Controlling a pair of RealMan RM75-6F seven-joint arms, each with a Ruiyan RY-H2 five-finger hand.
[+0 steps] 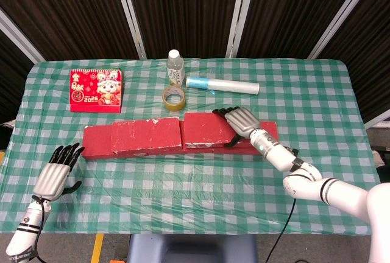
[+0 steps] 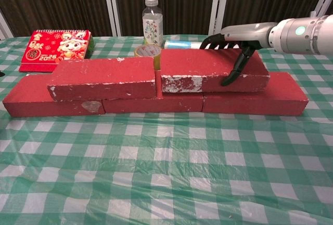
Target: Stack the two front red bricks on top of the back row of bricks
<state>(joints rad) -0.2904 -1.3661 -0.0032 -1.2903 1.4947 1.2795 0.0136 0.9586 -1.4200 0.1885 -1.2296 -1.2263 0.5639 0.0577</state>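
Two red bricks are over the back row (image 2: 250, 99): the left upper brick (image 2: 104, 77) and the right upper brick (image 2: 208, 74), their inner ends close together near the middle, the left one lying flat on the bricks beneath, the right one still held just above them. My right hand (image 1: 242, 122) grips the right upper brick, fingers draped over its far top edge and the thumb (image 2: 234, 71) pressed down against its front face. My left hand (image 1: 53, 175) rests low near the front left corner of the table (image 1: 201, 178), its fingertips close to the left end of the bricks, fingers spread and holding nothing; only the head view shows it. Behind the bricks, a water bottle (image 2: 152, 21) stands upright with its white cap on; I cannot tell how full it is. A roll of tape (image 1: 173, 98) lies flat just in front of the bottle, partly hidden behind the stacked bricks in the chest view. A rolled plastic tube (image 1: 222, 84) lies on its side to the right of the bottle, and a red calendar (image 1: 95, 90) sits at the back left, apart from everything else
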